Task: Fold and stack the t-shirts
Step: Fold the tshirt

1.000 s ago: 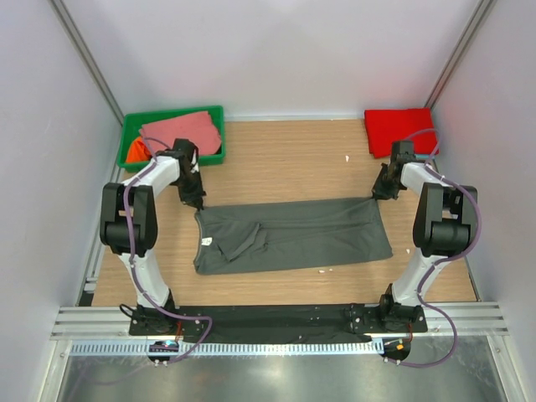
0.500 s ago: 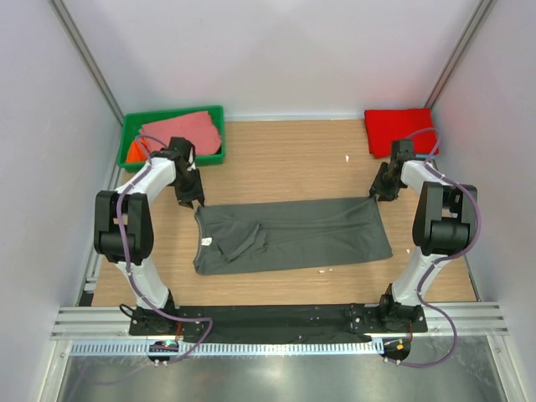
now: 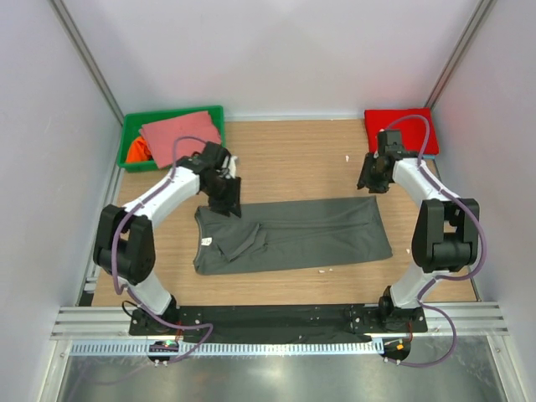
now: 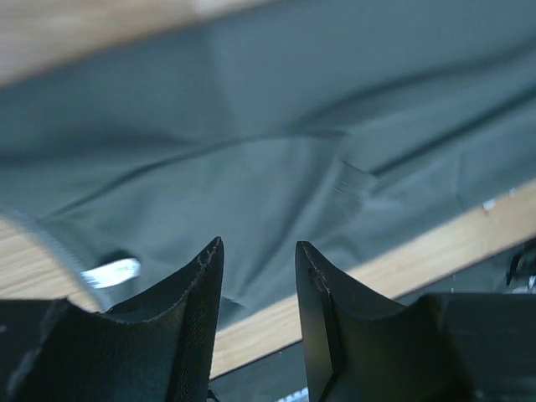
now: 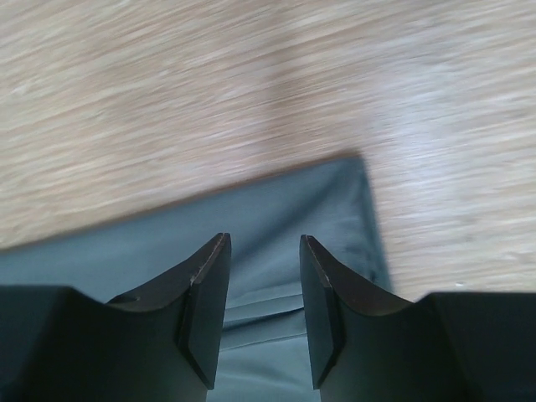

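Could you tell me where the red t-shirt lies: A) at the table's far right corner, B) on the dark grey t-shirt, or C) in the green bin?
A: the red t-shirt lies at the far right corner, clear of the dark grey t-shirt and green bin.

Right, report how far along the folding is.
Done: red t-shirt looks folded, far right. In hand: dark grey t-shirt, a long strip, left fingers and right fingers open over it. Left: finishing it, then the pink t-shirt and orange t-shirt in the green bin.
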Motion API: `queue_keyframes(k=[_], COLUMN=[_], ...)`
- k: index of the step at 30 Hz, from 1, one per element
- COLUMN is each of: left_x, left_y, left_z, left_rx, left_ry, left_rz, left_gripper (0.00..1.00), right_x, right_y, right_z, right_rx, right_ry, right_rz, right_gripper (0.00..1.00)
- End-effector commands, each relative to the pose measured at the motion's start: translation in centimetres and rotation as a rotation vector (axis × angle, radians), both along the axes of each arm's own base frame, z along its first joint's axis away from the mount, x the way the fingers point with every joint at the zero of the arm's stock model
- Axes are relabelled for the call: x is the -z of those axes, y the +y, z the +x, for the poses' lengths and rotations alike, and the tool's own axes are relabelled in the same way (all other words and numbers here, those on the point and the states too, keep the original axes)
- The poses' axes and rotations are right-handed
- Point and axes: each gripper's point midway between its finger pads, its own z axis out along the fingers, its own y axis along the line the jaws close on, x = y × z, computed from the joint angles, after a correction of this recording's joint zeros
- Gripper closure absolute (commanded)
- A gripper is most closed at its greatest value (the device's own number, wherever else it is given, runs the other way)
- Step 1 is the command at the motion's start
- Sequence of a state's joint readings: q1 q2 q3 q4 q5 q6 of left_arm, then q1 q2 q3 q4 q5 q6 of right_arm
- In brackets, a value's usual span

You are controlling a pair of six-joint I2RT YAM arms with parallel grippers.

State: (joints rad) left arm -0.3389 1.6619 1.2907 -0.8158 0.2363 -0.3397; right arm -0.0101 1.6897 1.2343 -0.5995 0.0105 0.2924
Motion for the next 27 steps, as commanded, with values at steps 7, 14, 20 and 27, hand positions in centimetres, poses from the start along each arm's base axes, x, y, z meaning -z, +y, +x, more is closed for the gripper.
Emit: queue_keyframes(k=[7, 14, 20, 27], left_x=[2.6, 4.2, 6.7, 7.4], left_y=[-5.0, -5.0, -5.2, -3.7], left_z=[-4.4, -6.5, -9.0, -9.8], left_rx=[0.122, 0.090, 0.099, 0.063], left_ry=[0.086, 0.131, 0.232, 0.221], left_rz=[-0.010, 0.018, 0.034, 0.123], left_gripper=[0.57, 0.59, 0.59, 0.59], right_x=[0.5, 2.6, 3.6, 4.6], right_y=[3.4, 2.7, 2.4, 2.2], right_z=[-1.0, -2.7, -4.1, -5.2], right_rx=[-0.130, -0.104, -0.088, -0.097], right_ry=[0.000, 0.068, 0.076, 0.106], right_rz=[0.045, 0.010, 0.002, -0.003], right_gripper=[0.48, 0.48, 0.49, 0.50])
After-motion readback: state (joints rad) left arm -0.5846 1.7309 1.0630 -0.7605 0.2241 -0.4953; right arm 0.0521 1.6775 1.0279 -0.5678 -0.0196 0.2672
